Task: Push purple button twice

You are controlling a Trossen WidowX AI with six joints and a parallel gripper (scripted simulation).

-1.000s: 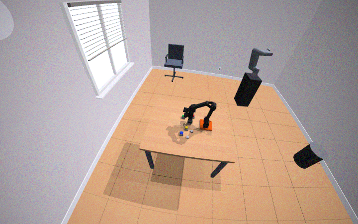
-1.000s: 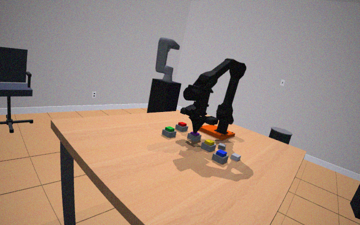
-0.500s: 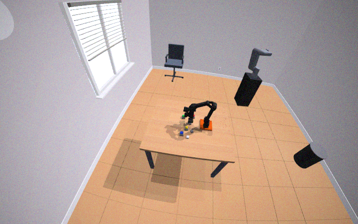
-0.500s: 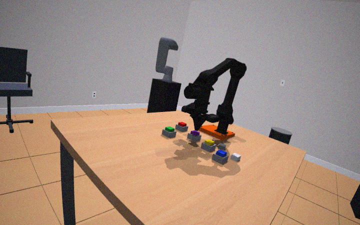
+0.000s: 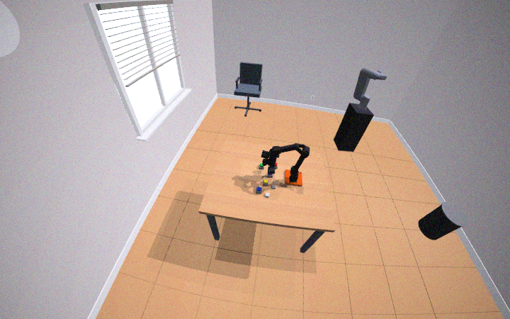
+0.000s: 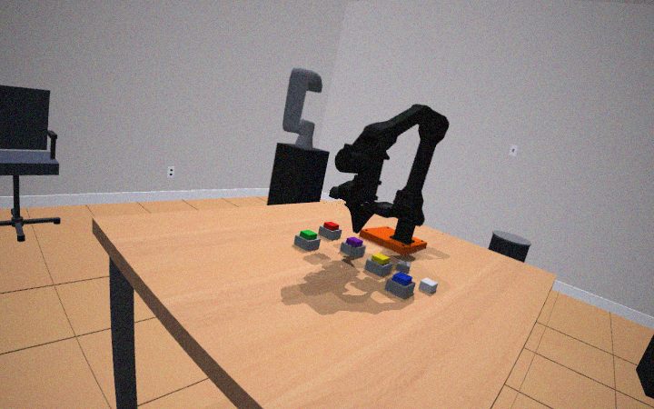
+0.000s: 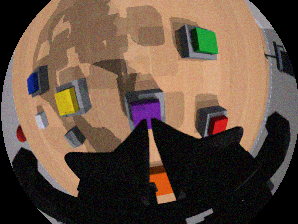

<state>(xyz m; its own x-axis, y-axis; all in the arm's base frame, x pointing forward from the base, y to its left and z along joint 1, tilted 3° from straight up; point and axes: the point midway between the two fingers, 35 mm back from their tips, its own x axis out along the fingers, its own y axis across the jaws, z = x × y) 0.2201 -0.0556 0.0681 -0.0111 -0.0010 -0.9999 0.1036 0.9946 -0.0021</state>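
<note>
Purple button (image 6: 354, 241): sits on its grey base mid-row on the worktop (image 6: 216, 289), between the yellow button (image 6: 380, 258) nearer the exterior camera and the red button (image 6: 331, 224) farther back, with the green button (image 6: 308, 234) beside the red.

Wrist view: purple cap (image 7: 145, 110) lies directly ahead of the fingers, their tips just at its near edge, centred on it.

Gripper (image 6: 359, 223): fingers drawn together almost fully, nothing between them; a single blunt point.

Exterior view: tip hangs above and slightly behind the purple cap, apart from it, button standing proud.

Judgement: move needed is straight down, with a small shift forward onto the cap. Red button lies close on 1 side; sideways drift is the risk.

Beyond: arm's orange base plate (image 6: 391, 239).
</note>
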